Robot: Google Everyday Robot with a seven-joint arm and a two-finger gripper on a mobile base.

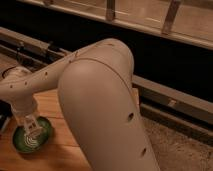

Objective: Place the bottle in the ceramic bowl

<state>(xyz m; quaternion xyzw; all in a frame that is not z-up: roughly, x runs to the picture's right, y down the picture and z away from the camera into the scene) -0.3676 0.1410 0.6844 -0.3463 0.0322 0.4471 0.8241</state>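
The ceramic bowl [41, 141] is dark green with pale swirl lines and sits on the wooden table [52, 107] at the lower left. My gripper [30, 125] hangs from the white forearm directly over the bowl, its tip held well above it. A pale slim shape shows at the gripper's tip above the swirls. I cannot tell whether this is the bottle or part of the gripper. No bottle shows anywhere else on the table.
My bulky white elbow [100, 100] fills the middle of the view and hides much of the table. A dark rail [170, 95] and a black wall run behind. Speckled floor [175, 145] lies to the right of the table's edge.
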